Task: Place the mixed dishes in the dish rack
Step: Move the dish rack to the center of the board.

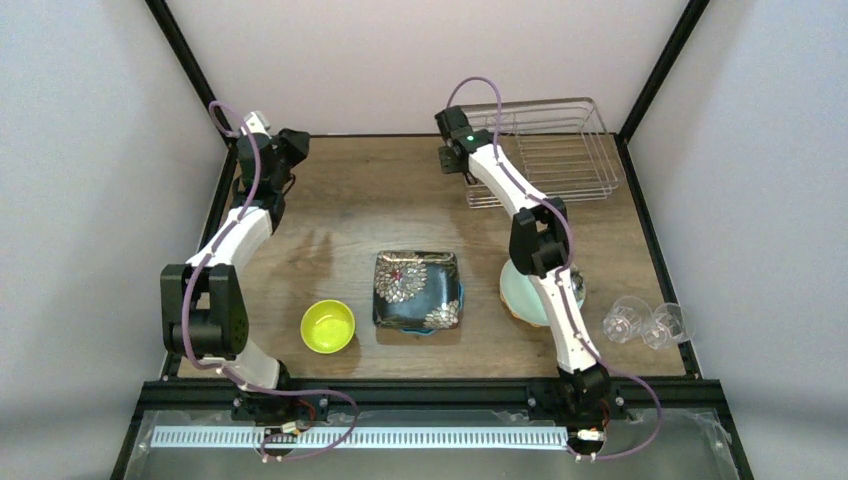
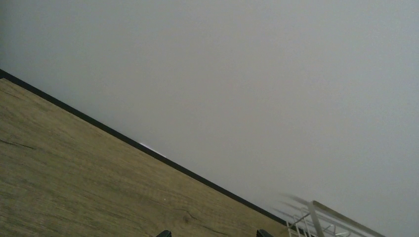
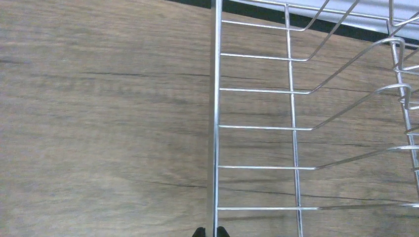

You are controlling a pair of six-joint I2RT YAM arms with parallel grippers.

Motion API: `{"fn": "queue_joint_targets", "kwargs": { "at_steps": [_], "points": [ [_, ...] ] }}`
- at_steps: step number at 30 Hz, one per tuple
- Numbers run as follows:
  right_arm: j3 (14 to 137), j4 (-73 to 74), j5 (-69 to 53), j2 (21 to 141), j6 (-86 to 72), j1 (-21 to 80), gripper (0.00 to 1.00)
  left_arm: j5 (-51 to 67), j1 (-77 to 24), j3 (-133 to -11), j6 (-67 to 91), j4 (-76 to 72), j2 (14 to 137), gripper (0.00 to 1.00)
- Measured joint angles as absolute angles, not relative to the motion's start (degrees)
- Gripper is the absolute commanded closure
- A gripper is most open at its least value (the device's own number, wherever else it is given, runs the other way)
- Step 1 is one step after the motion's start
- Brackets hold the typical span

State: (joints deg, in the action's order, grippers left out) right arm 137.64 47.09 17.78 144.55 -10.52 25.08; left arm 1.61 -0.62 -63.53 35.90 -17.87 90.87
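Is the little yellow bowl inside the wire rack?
No, the yellow bowl sits on the table near the black plate, far from the rack.

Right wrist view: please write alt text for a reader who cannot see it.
A silvery wire dish rack fills the right half, seen close up over a wooden table, with its straight rim wire running up the middle. At the bottom edge, the two black tips of the right tool pinch that rim wire, one on each side.

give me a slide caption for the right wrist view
right gripper pinches the rim wire of the dish rack over the wooden table
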Motion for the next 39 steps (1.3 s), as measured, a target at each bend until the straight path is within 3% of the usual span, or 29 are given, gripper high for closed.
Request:
{"fn": "queue_joint_targets", "kwargs": {
  "at_steps": [12, 26, 28, 35, 39],
  "points": [
    [138.96, 48.05, 18.48, 145.25, -13.45, 34.37, 0.99, 4.14, -1.5, -62.15, 35.9, -16.58, 90.5, 0.0],
    [139.5, 48.31, 18.63, 145.29, -15.53, 42.0, 0.97, 4.4, -2.17, -59.86, 35.57, -10.68, 81.38, 0.0],
    [139.5, 48.27, 18.46, 145.29, -15.53, 43.0, 0.89, 4.62, -2.2, -59.64, 35.83, -10.57, 81.58, 0.0],
    [139.02, 46.09, 16.95, 145.91, -17.87, 44.1, 0.33, 5.23, -2.31, -58.28, 36.01, -9.65, 82.56, 0.0],
    [135.5, 42.61, 16.36, 144.79, -18.33, 44.47, 0.23, 5.21, -2.31, -57.69, 36.23, -9.23, 82.26, 0.0]
  ]
}}
